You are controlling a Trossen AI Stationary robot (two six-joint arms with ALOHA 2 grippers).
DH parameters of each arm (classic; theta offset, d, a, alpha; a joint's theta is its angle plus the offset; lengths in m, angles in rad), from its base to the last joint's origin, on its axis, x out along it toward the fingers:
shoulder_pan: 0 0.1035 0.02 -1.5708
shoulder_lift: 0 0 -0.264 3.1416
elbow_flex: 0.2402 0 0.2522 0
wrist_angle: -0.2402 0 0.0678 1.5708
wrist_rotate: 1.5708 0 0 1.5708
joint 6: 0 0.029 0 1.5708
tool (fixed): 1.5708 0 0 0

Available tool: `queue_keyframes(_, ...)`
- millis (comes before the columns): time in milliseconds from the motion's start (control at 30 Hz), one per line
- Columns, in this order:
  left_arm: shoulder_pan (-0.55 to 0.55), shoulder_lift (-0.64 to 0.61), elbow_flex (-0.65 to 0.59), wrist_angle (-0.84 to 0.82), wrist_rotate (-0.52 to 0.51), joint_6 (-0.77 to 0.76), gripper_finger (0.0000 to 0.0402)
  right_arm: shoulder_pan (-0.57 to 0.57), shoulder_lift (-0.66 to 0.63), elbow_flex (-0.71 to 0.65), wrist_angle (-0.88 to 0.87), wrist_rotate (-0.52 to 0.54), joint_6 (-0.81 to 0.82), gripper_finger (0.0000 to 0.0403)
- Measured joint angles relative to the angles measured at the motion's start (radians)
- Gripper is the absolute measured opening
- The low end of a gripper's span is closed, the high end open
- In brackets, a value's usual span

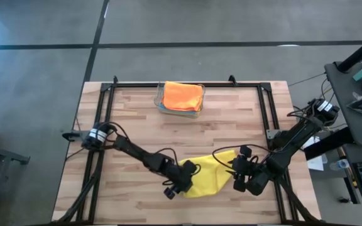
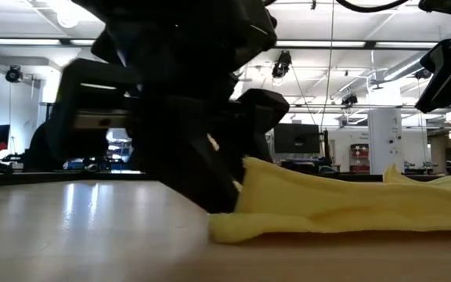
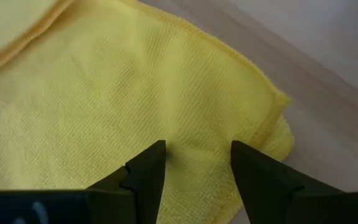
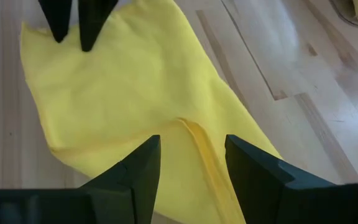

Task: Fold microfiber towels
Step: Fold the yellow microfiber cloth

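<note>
- step in hand: folding the yellow towel on the bench.
- left claw and right claw both spread above it, pinching nothing.
- next, i judge: close on the edges.

Right gripper fingers straddle a yellow towel fold.

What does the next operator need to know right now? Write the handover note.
Left gripper: jaws apart, down on the yellow towel's left edge; no clear pinch.
Right gripper: jaws apart over the towel's right edge, straddling a crease; nothing held.
Yellow towel: rumpled at the table's front centre, not squared.
Orange towel: folded on top of the clear bin at the back.
Left to do: finish folding the yellow towel.
</note>
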Motion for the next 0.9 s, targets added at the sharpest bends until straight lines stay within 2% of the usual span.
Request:
queue_keyframes(167,-0.005,-0.036,-0.002,-0.063,-0.003,-0.001,0.0168,-0.001,0.0,0.0,0.0,0.0,-0.008,0.0171)
queue_keyframes(267,0.001,-0.099,-0.005,-0.077,-0.034,0.0,0.0168,-0.022,0.004,0.0,0.0,-0.001,-0.021,0.0171)
queue_keyframes(467,0.017,-0.203,-0.019,-0.037,-0.081,0.001,0.0168,-0.095,0.009,-0.002,0.002,-0.009,-0.107,0.0166)
queue_keyframes(600,0.027,-0.193,-0.046,0.025,-0.091,-0.023,0.0168,-0.162,0.009,-0.006,0.008,-0.025,-0.2,0.0157)
queue_keyframes(900,0.042,-0.122,-0.149,0.259,-0.108,-0.103,0.0168,-0.291,0.062,-0.014,0.076,-0.199,-0.364,0.0135)
